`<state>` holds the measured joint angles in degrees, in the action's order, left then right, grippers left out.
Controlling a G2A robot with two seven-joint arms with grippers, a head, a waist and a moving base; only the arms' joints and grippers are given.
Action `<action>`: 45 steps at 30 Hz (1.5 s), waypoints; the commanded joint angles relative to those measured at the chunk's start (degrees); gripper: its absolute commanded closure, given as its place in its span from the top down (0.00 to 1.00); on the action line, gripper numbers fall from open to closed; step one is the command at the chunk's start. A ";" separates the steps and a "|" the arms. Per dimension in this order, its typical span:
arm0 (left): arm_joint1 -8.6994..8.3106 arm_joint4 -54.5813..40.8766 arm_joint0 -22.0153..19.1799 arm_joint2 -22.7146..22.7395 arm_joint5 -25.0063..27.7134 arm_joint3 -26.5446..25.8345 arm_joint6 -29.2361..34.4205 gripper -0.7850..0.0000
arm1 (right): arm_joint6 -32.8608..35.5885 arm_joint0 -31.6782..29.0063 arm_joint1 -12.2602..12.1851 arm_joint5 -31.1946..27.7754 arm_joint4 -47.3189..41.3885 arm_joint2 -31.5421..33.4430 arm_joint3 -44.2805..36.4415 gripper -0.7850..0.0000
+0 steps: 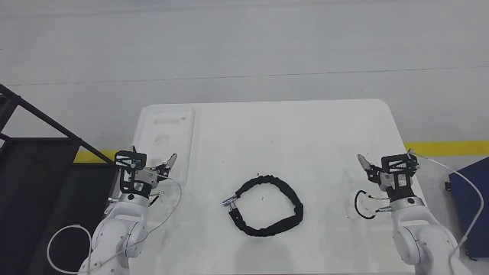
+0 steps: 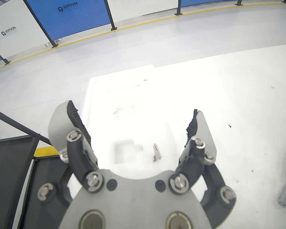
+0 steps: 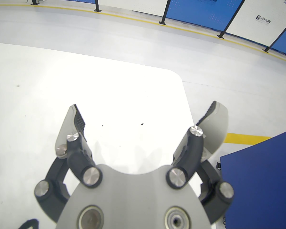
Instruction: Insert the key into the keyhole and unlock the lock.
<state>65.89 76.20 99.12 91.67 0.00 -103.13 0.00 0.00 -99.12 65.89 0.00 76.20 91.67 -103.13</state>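
The left gripper's (image 2: 133,110) 2 ribbed fingers (image 2: 77,120) are spread wide and grasp nothing. A small metal key (image 2: 157,153) lies flat just ahead of them, by the edge of a white foam tray (image 2: 102,89). Whether it rests on the tray or on the table (image 1: 336,145) beside it cannot be told.

The right gripper's (image 3: 144,107) 2 fingers (image 3: 79,120) are likewise spread and empty, above the table near its right edge.

From above, the black lock (image 1: 295,208) lies coiled in a loop on the table between the 2 grippers, well apart from both. Its silver cylinder end (image 1: 229,199) is on the left gripper's side. The tray sits at the table's far left corner.
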 commanded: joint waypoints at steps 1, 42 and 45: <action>0.06 -1.26 -0.05 -0.17 0.61 -0.33 0.37 1.00 | 0.00 0.00 0.00 0.00 0.00 0.00 0.00 1.00; -3.42 -12.24 -21.60 -2.36 11.23 -7.92 68.41 1.00 | 0.00 0.00 0.00 0.00 0.00 0.00 0.00 1.00; -3.42 -12.24 -21.60 -2.36 11.23 -7.92 68.41 1.00 | 0.00 0.00 0.00 0.00 0.00 0.00 0.00 1.00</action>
<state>62.46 64.05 77.49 89.24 11.15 -111.03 68.29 0.00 -99.12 65.89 0.00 76.20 91.67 -103.13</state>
